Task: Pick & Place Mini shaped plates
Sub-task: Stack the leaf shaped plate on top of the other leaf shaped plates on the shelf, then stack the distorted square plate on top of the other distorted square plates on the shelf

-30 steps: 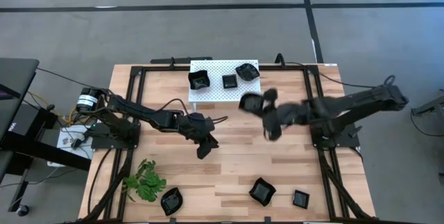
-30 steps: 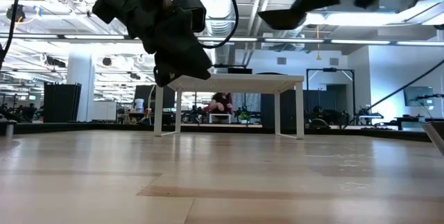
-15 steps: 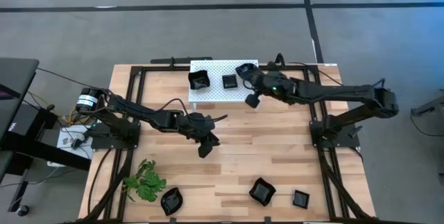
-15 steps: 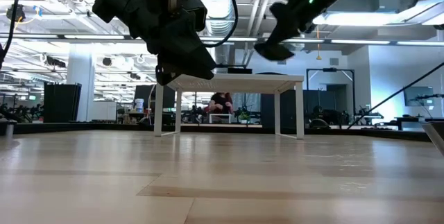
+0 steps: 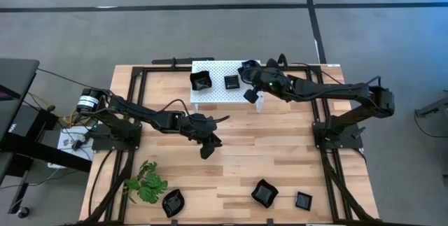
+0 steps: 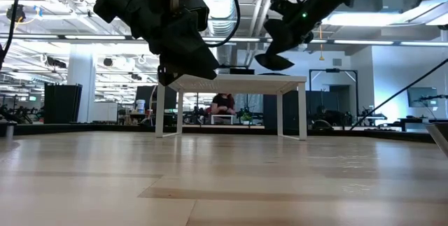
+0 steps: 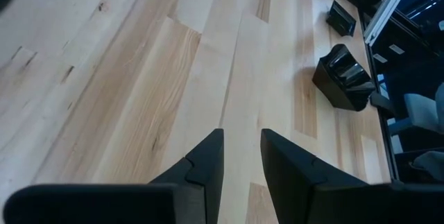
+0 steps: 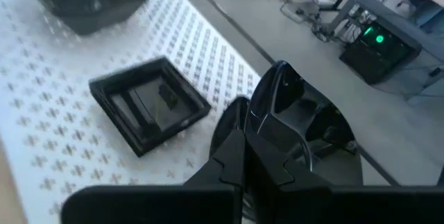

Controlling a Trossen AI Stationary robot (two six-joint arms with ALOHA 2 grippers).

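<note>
Over the right-hand end of the white perforated platform, I am holding my right tool pinched shut on a wavy-edged black plate, gripping it by its rim and carrying it just above the platform's surface, not yet set down. Three plates are already sitting on the platform: a wavy one at its right end, a deep square dish at its left end and a small flat square plate at its middle, which is also showing just ahead of my right tool in the right wrist view. The wavy one near the platform's right corner is partly hidden by my arm. My left tool is hovering over the middle of the bench with its fingers slightly parted and nothing between them. Three plates are waiting along the near edge: a leaf-shaped plate beside the green plant sprig, a wavy plate, and a small square plate. By my reckoning, I am roughly halfway through.
</note>
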